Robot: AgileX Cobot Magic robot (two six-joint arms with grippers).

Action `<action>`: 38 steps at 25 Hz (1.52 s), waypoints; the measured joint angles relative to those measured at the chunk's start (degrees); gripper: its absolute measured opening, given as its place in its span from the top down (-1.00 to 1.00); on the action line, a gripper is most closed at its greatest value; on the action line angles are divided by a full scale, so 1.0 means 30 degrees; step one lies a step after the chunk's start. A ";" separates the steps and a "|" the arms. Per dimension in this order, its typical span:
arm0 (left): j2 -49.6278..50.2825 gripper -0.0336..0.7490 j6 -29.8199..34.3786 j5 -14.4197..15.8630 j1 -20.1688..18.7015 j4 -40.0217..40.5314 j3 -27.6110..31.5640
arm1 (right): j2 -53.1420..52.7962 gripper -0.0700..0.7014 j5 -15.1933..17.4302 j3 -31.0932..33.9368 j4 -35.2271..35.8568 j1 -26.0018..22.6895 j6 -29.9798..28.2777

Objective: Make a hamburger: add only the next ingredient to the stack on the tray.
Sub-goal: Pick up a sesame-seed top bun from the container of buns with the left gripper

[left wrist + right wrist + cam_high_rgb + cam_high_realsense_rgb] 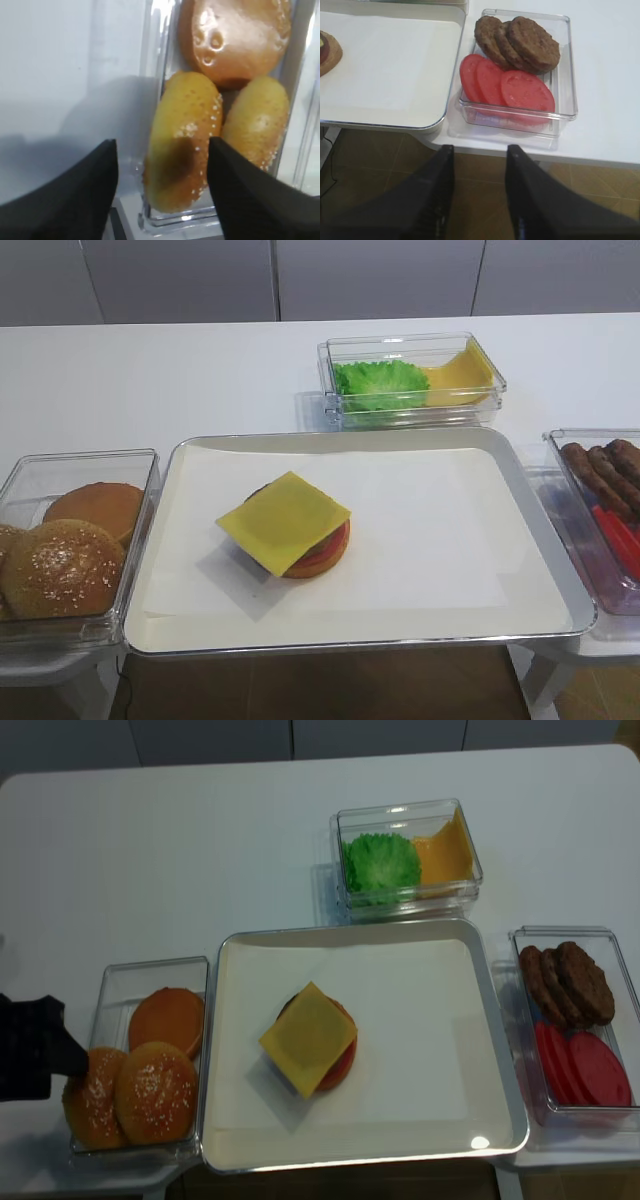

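The stack lies in the middle of the tray: tan bun, patty, tomato and a square yellow cheese slice on top. Two sesame top buns lie in a clear tub left of the tray. My left gripper hovers at that tub's left side. In the left wrist view it is open, with the nearer sesame bun showing between its fingers and nothing gripped. My right gripper is open and empty, off the table's front edge.
A smooth seedless bun shares the bun tub. A tub of lettuce and loose cheese stands behind the tray. Right of the tray is a tub with patties and tomato slices.
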 joint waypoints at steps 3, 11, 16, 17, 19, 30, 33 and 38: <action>0.0000 -0.17 0.0359 0.0334 0.0000 -0.0377 0.0000 | 0.0000 0.14 0.0000 0.0000 0.0000 0.0000 0.0000; 0.0000 -0.17 0.0564 0.0548 0.0000 -0.0002 0.0000 | 0.0000 0.14 0.0000 0.0000 0.0000 0.0000 0.0000; 0.0305 -0.17 0.0639 0.0548 0.0000 -0.0002 0.0000 | 0.0000 0.14 0.0000 0.0000 0.0000 0.0000 0.0000; 0.0430 -0.17 0.0639 0.0548 0.0000 -0.0100 0.0000 | 0.0000 0.14 0.0000 0.0000 0.0000 0.0000 0.0000; 0.0697 -0.17 0.0812 0.0510 0.0000 -0.0375 0.0000 | 0.0000 0.14 0.0000 0.0000 0.0000 0.0000 0.0000; 0.0842 -0.12 0.0959 0.0868 0.0000 -0.0860 0.0000 | 0.0000 0.14 0.0000 0.0000 0.0000 0.0000 0.0000; 0.0856 -0.01 0.0970 0.0990 0.0000 -0.0861 0.0000 | 0.0000 0.14 0.0000 0.0000 0.0000 0.0000 0.0000; 0.0856 0.18 0.1003 0.0990 0.0000 -0.0861 0.0000 | 0.0000 0.14 0.0000 0.0000 0.0000 0.0000 0.0000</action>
